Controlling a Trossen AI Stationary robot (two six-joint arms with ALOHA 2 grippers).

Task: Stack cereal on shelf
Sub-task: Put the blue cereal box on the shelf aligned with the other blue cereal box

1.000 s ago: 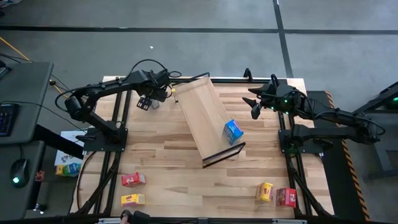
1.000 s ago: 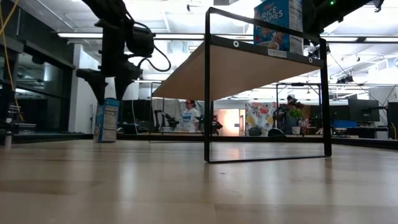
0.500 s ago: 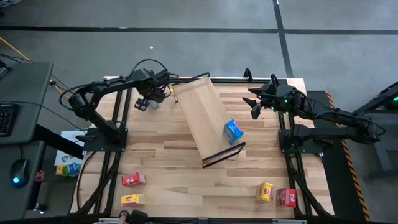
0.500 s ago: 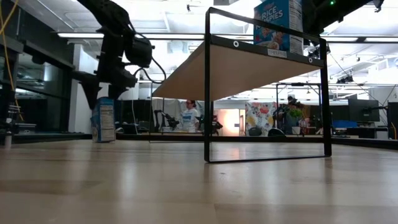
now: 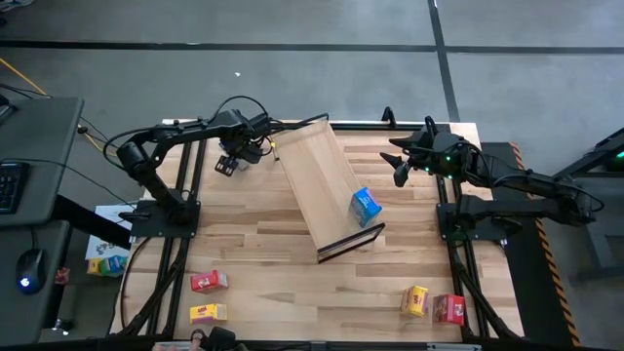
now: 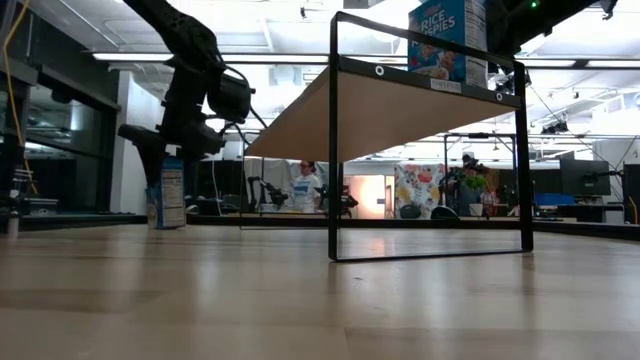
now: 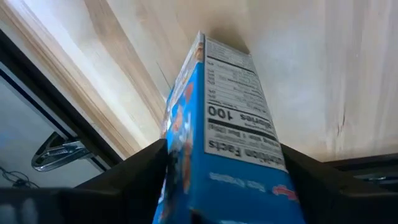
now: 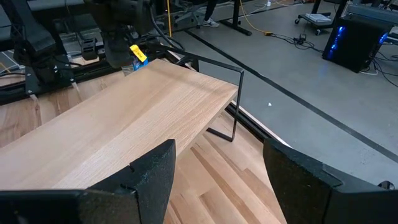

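Left claw (image 5: 227, 163): your fingers (image 7: 134, 180) straddle an upright blue cereal box (image 7: 227, 124) at the far left of the tabletop (image 5: 253, 244), just beside the shelf's far end; whether they press it yet, you cannot tell.
Right claw (image 5: 401, 168): waits open near the far right edge, facing the shelf (image 8: 118, 124), holding nothing.
Done: one blue box (image 5: 366, 205) stands on the shelf near its nearer end rail (image 5: 351, 242).
Left: the box between your left fingers, plus a red box (image 5: 207, 282) and a yellow box (image 5: 206, 312) at near left, a yellow box (image 5: 416, 300) and a red box (image 5: 448, 308) at near right; roughly a sixth finished, by my reckoning.
In the way: the shelf's far end rail (image 5: 300, 124) stands close to your lift path; mind clipping it.
Beyond: people (image 6: 303, 185) sit in the room behind, well clear.
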